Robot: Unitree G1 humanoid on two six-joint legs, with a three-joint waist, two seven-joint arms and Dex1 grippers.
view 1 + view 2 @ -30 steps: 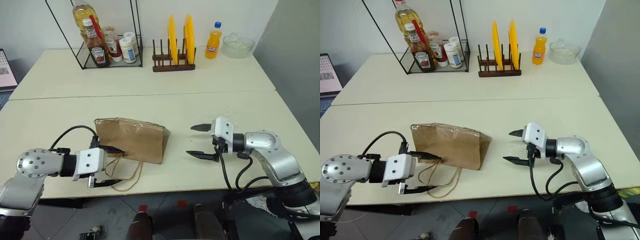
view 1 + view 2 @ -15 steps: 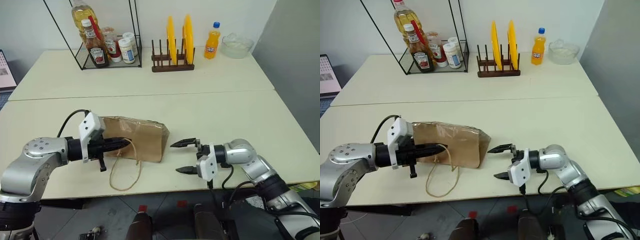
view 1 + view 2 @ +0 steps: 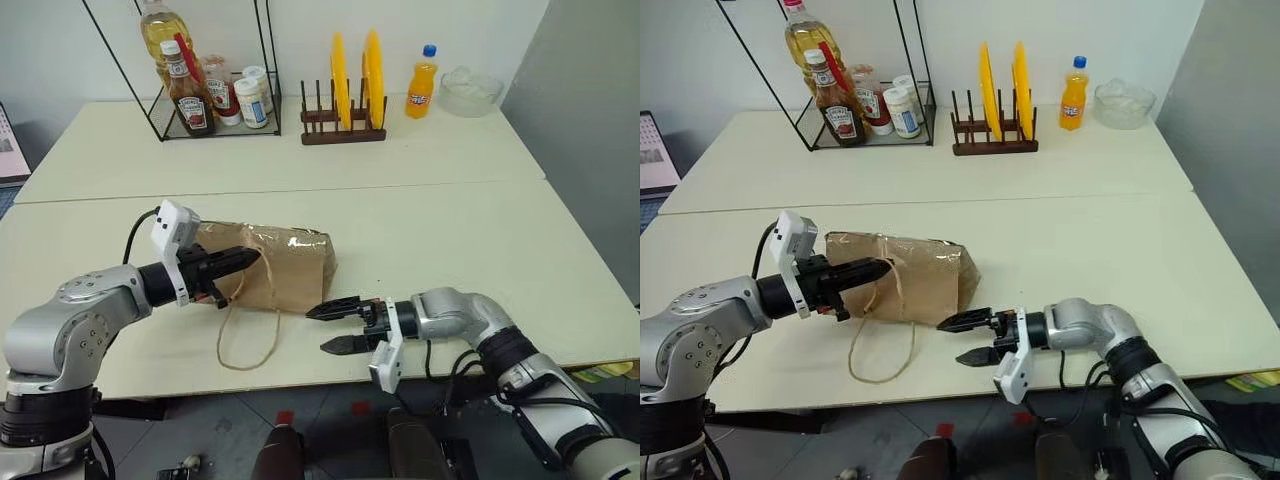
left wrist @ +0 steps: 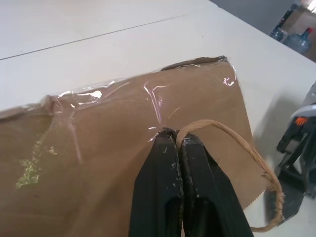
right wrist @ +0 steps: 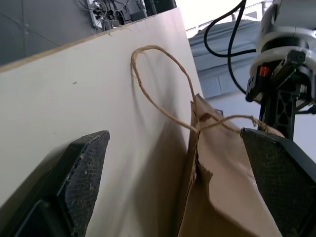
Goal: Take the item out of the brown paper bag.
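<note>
The brown paper bag [image 3: 285, 268] lies flat on the near table, its two string handles toward the front edge. My left gripper [image 3: 248, 259] is shut on one string handle [image 4: 232, 138], holding it up over the bag's top face. The other handle loop [image 3: 245, 345] lies slack on the table. My right gripper [image 3: 318, 330] is open, low over the table by the bag's near right corner and pointing left along the bag's front edge [image 5: 222, 197]. The item is hidden.
On the far table stand a wire rack [image 3: 205, 95] with ketchup and oil bottles, a wooden rack with yellow plates [image 3: 345, 95], an orange soda bottle [image 3: 421, 82] and a glass bowl [image 3: 470, 90]. The table's front edge [image 3: 300, 378] runs close below my right gripper.
My left gripper has shut on a string handle, rolled and risen over the bag. My right gripper has rolled, dropped and moved left to the bag's near right corner, staying open.
</note>
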